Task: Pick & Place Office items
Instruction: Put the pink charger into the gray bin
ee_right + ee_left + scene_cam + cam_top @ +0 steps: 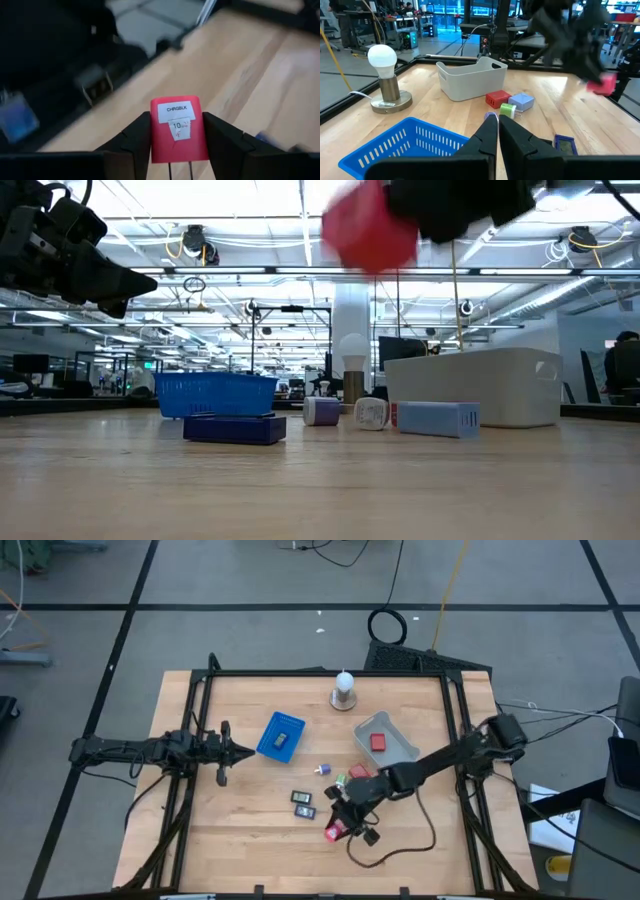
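My right gripper (342, 828) hangs above the table's near middle, shut on a red block (177, 131) with a white label. The block also shows high up in the low view (370, 225). Loose items lie on the table just beyond it: two dark rectangular pieces (303, 803), a second red block (358, 772), a green bit (340, 780) and a purple-white bit (322, 769). A blue mesh basket (280, 735) holds a dark piece. A grey tray (400, 752) holds a red piece (378, 740). My left gripper (235, 750) waits shut at the left, level above the table. My right gripper pinches the red block by two opposite sides (155, 136) between its two fingers (136, 135). The fingers slant down from the table's right toward its near left. The block is lifted clear of the table, its labelled face up and its two metal prongs (170, 171) pointing back toward the wrist.
A white bulb on a round base (344, 690) stands at the far middle. A dark cable (400, 845) loops on the table near the right arm. Black frame rails (190, 780) run along the left and right sides. Bare wood lies at the near left.
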`<control>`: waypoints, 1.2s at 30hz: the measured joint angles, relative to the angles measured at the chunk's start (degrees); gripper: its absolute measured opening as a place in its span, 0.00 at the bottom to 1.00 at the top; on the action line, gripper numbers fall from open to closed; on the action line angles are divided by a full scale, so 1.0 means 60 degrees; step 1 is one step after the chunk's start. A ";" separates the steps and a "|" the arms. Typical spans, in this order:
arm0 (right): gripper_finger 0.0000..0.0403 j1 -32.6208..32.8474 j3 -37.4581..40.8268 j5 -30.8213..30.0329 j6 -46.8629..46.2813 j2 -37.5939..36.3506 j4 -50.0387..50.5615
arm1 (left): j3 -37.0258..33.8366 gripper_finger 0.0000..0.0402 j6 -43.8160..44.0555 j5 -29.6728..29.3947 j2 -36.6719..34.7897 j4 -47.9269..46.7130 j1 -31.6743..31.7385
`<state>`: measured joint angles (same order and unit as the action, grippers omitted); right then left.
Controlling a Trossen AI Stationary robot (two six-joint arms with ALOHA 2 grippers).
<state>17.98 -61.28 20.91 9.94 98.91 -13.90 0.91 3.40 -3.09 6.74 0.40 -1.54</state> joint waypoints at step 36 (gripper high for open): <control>0.36 -0.1755 0.7043 -0.3027 -0.1562 -0.9665 -0.2761 | 0.0000 0.06 0.0601 0.0004 -0.0004 0.0033 0.0000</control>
<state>7.45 -19.02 2.74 0.57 40.92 -30.47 0.91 7.01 -3.07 6.72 0.60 -1.54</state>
